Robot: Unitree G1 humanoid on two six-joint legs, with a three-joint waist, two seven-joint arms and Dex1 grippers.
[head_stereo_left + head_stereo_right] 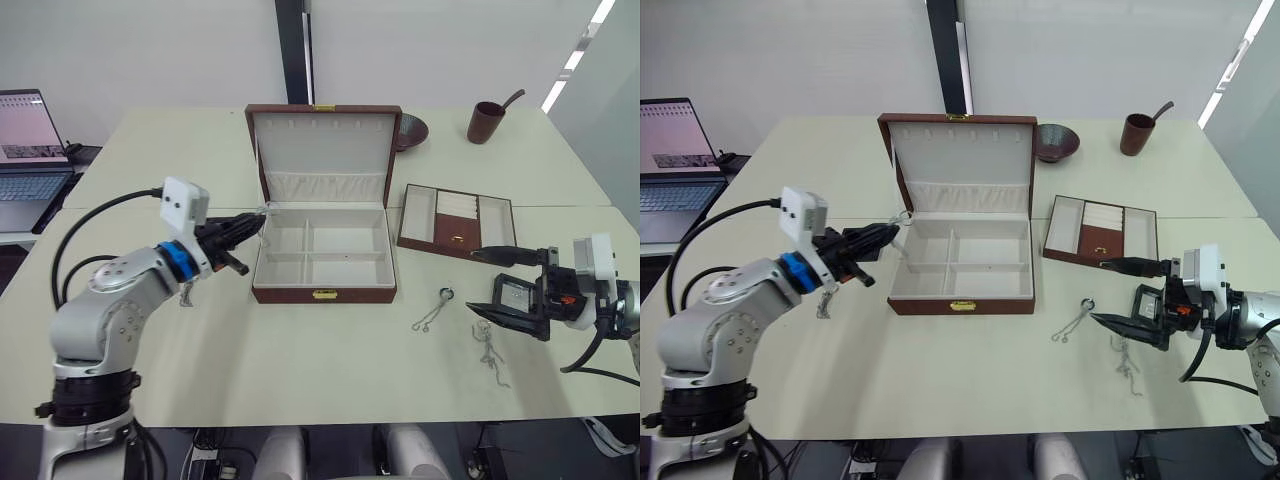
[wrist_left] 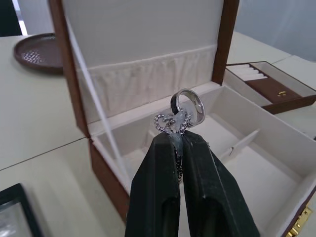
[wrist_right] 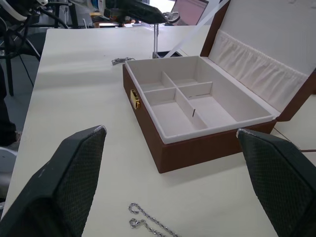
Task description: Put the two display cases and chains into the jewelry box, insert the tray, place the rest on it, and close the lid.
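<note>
Chain (image 2: 172, 122) with ring pinched in left tool (image 2: 178, 140), over jewelry box (image 2: 256, 163) edge.

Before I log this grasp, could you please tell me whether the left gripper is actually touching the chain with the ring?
Touching. The left wrist view shows the left gripper with its jaws closed on the chain, the ring sticking up just above them.

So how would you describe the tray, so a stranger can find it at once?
Start at the open jewelry box in the middle of the table. The tray lies flat just beside it, toward the robot's right. It is brown, shallow, lidless and divided into cream-lined compartments.
</note>
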